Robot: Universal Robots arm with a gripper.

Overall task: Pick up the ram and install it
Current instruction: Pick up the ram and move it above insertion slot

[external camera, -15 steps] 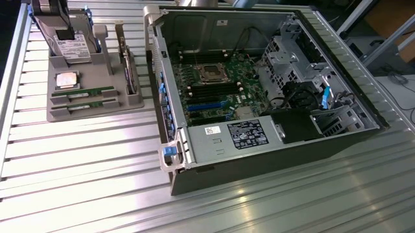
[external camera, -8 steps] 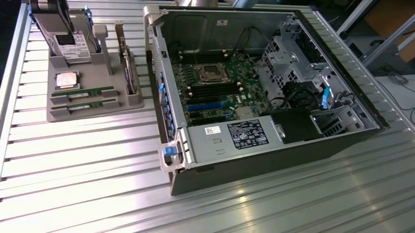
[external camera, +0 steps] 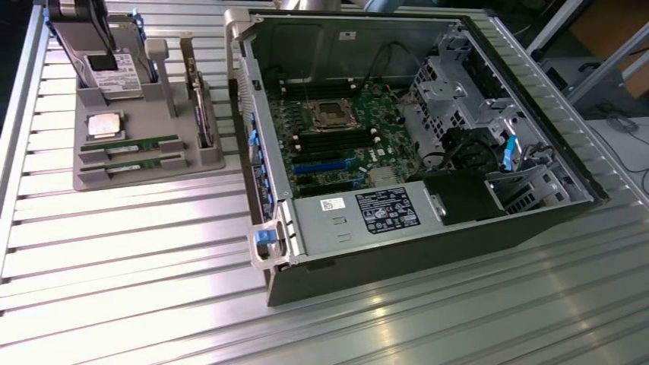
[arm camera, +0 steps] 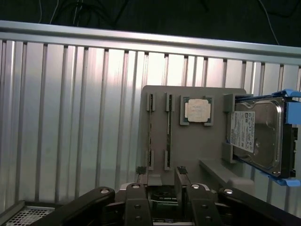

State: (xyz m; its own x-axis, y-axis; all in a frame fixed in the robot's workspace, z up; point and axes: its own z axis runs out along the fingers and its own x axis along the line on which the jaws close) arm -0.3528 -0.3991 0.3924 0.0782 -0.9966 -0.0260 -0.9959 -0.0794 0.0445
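Hovers with gripper (arm camera: 161,181) part open and empty near the gray holder (arm camera: 207,155), where the ram (arm camera: 168,136) sits on edge beside its twin stick (arm camera: 150,136). Risks pinching the wrong stick, or scraping slot walls, if aligned poorly.

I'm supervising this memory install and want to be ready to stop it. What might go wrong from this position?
1. The open gripper lines up with two identical ram sticks that stand side by side in the gray holder. Closing there might catch both, or the wrong one.
2. The CPU sits in a recess right beside those slots, so a sideways drift on the way down could bump it.
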